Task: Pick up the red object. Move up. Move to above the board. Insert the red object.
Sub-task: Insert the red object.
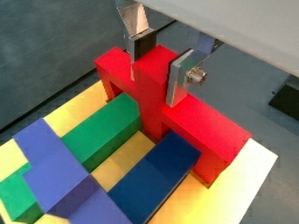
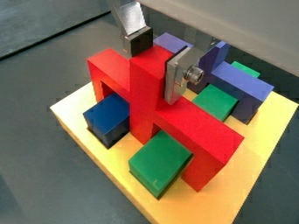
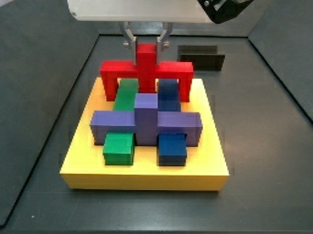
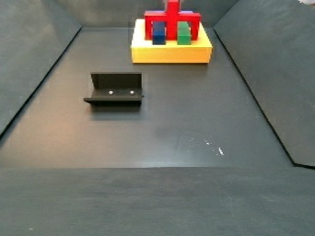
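Note:
The red object (image 1: 193, 122) stands upright in the yellow board (image 1: 251, 188), with its prongs down among the green and blue blocks. It shows in both wrist views (image 2: 176, 127) and both side views (image 3: 146, 69) (image 4: 172, 18). My gripper (image 1: 158, 57) is directly above it. The silver fingers (image 1: 181, 74) close on either side of the central stem's top, also in a wrist view (image 2: 156, 57) and a side view (image 3: 145, 38). The board (image 3: 146, 174) lies at the far end of the floor (image 4: 172, 53).
The dark fixture (image 4: 114, 89) stands on the grey floor away from the board, and shows behind it in a side view (image 3: 202, 57). A purple cross-shaped block (image 3: 146, 119) sits on the board with green (image 3: 117, 146) and blue (image 3: 173, 146) blocks. Tray walls rise around.

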